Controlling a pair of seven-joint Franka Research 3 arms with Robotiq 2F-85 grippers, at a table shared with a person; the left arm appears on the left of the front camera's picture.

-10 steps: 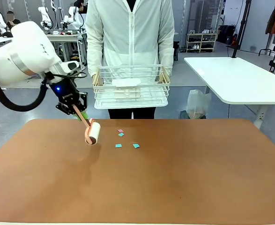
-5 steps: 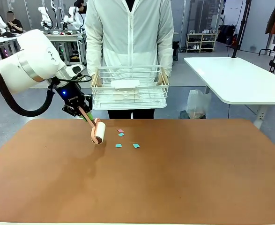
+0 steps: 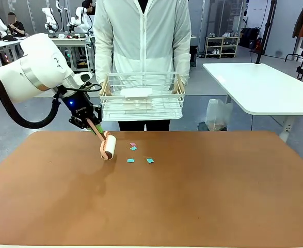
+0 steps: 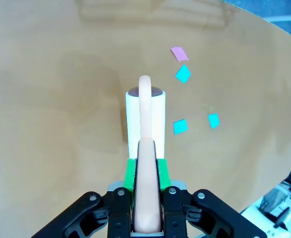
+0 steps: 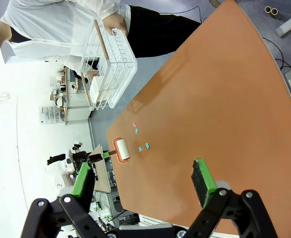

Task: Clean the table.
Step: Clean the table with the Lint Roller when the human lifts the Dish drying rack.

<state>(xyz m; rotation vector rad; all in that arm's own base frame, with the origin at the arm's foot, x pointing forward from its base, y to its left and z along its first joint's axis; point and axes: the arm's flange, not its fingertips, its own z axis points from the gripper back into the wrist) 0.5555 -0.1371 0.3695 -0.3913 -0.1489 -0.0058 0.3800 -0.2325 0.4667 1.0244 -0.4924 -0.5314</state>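
The wide reddish-brown desk [image 3: 203, 201] fills the near part of the front view, and the left arm [image 3: 35, 70] reaches over its far left part. The left jaws are closed tight on the peach handle of a lint roller [image 3: 108, 146]. In the left wrist view we see the green pads [image 4: 130, 173] pressing the handle from both sides, and the white roll [image 4: 157, 116] points away from them. The roller hangs slanted and very low over the desk, but we cannot tell if the roll touches the surface. Just beside the roll, toward the middle of the desk, lie four small flat scraps: one pink scrap [image 3: 132, 144], one teal scrap [image 3: 133, 148] next to it, and two more teal scraps [image 3: 130, 160] a little nearer to the robot. None of them touches the roller. The right jaws, seen in the right wrist view, stand wide open with nothing between the pads [image 5: 203, 179], high above the desk and well apart from the scraps. At the far side a person [image 3: 143, 36] in a white jacket holds a white wire basket [image 3: 141, 74] with both hands, above the far edge of the desk.
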